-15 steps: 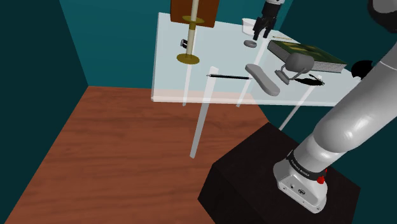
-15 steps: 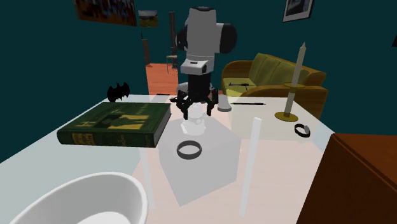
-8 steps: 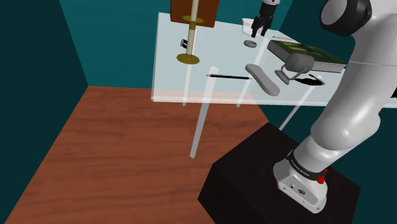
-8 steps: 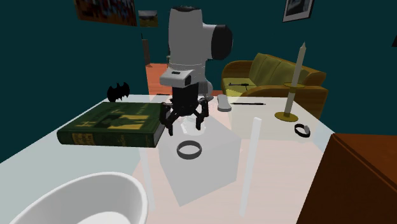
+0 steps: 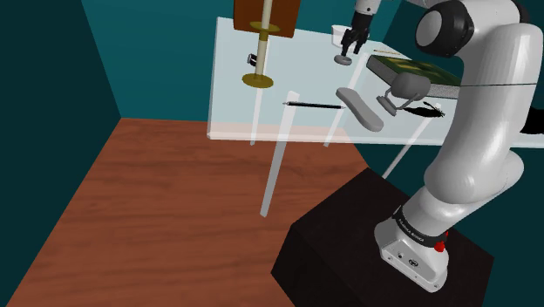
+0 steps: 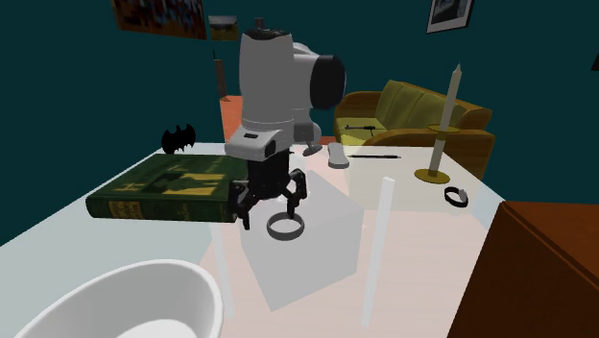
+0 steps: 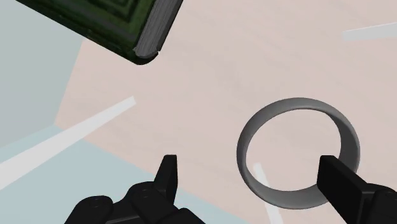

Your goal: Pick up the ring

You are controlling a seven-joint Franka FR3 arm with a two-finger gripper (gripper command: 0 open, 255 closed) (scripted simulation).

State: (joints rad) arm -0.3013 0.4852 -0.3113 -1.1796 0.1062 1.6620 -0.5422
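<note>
1. Over the last second the gripper [image 6: 272,207] has come forward and dropped toward the ring [image 6: 286,235]. In the second exterior view it now hangs just above and behind the ring, where before it was well back along the table [image 6: 422,252].
2. The ring has not moved. It lies flat on the table just off the book's corner.
3. The fingers stand wide apart and grip nothing. In the wrist view the ring [image 7: 289,105] sits between them, though off centre, with its rim close to one fingertip [image 7: 337,175].
4. We judge the approach nearly done. A small sideways shift should centre the ring, and then the gripper must lower and close.
5. We cannot tell how much height is left between the tips and the table.
6. One fingertip overlaps the ring's rim in the wrist view, so we cannot tell whether they touch.
7. In the shoulder view the ring [image 5: 343,61] is a small grey shape just below the gripper [image 5: 348,45], hard to make out.
8. The book [image 7: 121,25] is cut off by the wrist view's edge.
</note>
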